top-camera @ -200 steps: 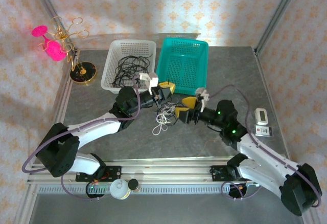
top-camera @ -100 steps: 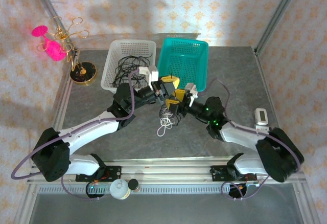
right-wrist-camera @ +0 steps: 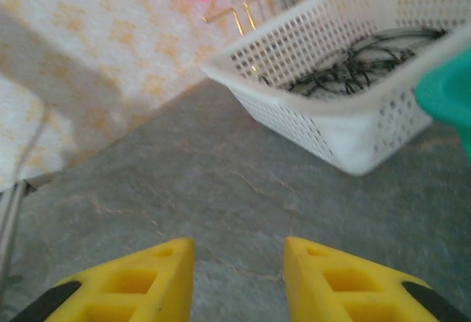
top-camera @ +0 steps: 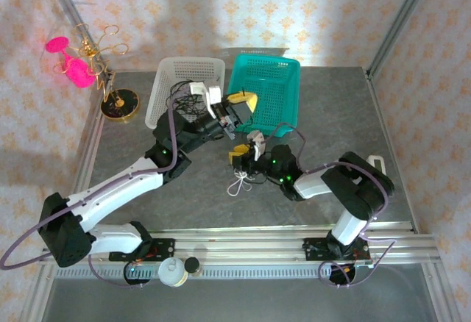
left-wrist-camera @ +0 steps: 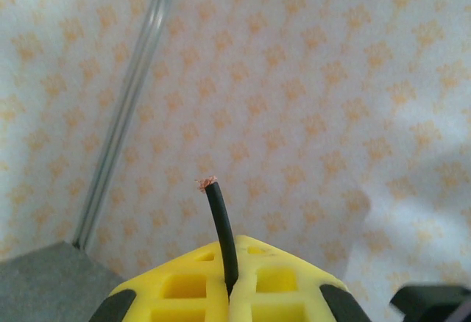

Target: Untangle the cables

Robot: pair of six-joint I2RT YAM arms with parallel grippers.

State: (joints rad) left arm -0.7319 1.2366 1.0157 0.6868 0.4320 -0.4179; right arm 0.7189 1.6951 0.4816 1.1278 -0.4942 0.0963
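Note:
My left gripper (top-camera: pixel 243 102) is raised over the near rim of the teal basket. In the left wrist view its yellow fingers (left-wrist-camera: pixel 229 256) are shut on the black cable (left-wrist-camera: pixel 221 228), whose frayed end sticks up past the tips. The whitish cable (top-camera: pixel 237 184) lies in small loops on the grey table, just in front of my right gripper (top-camera: pixel 238 154). That gripper sits low and points left. In the right wrist view it stands open (right-wrist-camera: pixel 239 254), with bare table between its fingers. How much of the black cable is still wound into the whitish one is hard to make out.
A white basket (top-camera: pixel 160 90) holding more black cords stands at the back, beside the teal basket (top-camera: pixel 283 68). A gold stand with pink pieces (top-camera: pixel 94 57) is at the back left. A small white device (top-camera: pixel 377 164) lies at the right, partly behind the right arm.
The left gripper has lifted and drawn back toward the baskets with the black cable. The right gripper has swung left and low, ending up beside the whitish loops.

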